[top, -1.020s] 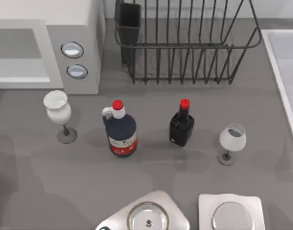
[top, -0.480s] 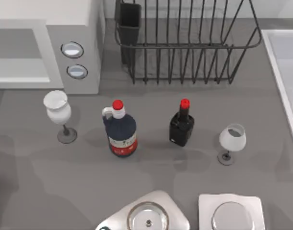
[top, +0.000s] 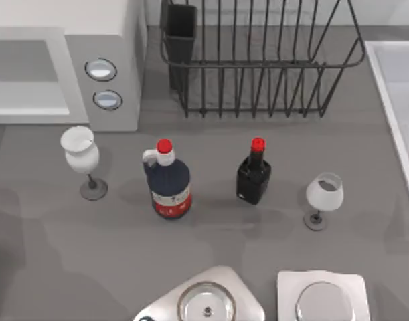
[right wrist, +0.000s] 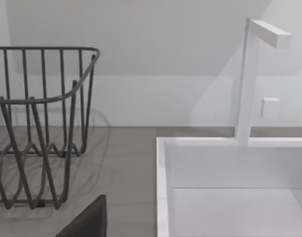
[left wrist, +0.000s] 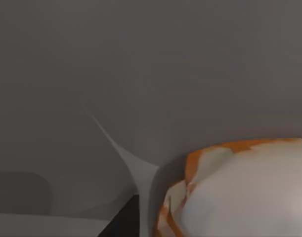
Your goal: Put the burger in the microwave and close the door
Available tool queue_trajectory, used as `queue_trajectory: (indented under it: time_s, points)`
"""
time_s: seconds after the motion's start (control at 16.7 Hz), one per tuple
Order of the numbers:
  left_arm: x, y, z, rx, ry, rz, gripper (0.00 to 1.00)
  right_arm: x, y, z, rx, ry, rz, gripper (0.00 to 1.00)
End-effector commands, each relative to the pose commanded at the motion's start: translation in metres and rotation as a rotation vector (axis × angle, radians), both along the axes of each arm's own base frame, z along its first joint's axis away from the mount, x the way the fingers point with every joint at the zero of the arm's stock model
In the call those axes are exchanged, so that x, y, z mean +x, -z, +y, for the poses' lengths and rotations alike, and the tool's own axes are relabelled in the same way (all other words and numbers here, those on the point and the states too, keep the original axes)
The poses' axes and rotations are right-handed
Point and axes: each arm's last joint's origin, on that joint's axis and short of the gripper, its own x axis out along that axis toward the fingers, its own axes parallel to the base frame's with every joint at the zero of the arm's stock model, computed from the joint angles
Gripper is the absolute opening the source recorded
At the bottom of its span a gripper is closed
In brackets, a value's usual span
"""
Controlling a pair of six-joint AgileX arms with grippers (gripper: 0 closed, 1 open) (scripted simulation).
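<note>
Nothing on the table has shifted since the earlier frames. Burger [left wrist: 239, 190] sits close under the left wrist camera, on grey surface; jaw state cannot be told. Microwave [top: 104, 40] stands top-left. Risk: a blind grasp squashing or nudging the bun.

A kitchen: a grey worktop [top: 365, 174] carries a microwave [top: 90, 40], a wire dish rack [top: 258, 67], wine glasses [top: 80, 157] and a sink [right wrist: 230, 187].

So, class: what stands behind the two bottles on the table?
Behind the bottles stands a dark wire dish rack with a black cup holder; its floor looks bare.
</note>
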Motion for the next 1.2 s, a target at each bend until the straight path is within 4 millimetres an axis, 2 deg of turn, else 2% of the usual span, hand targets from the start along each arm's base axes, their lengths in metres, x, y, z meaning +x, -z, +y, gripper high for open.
queue_trajectory:
  time_s: [0.18, 0.3, 0.54, 0.72, 0.9, 1.2]
  points:
    - [0.004, -0.012, 0.002, 0.006, 0.001, -0.015, 0.0, 0.0, 0.0, 0.0, 0.0, 0.0, 0.0, 1.0]
    - [0.008, -0.032, 0.003, 0.009, 0.002, -0.023, 0.0, 0.0, 0.0, 0.0, 0.0, 0.0, 0.0, 1.0]
    - [0.002, -0.067, 0.001, -0.016, 0.002, 0.04, 0.0, 0.0, 0.0, 0.0, 0.0, 0.0, 0.0, 1.0]
    - [0.0, -0.097, 0.0, -0.002, 0.001, 0.005, 0.0, 0.0, 0.0, 0.0, 0.0, 0.0, 0.0, 1.0]
    - [0.0, -0.1, 0.0, 0.0, 0.0, 0.0, 0.0, 0.0, 0.0, 0.0, 0.0, 0.0, 0.0, 1.0]
    - [0.007, -0.093, 0.001, 0.004, -0.015, -0.035, 0.0, 0.0, 0.0, 0.0, 0.0, 0.0, 0.0, 1.0]
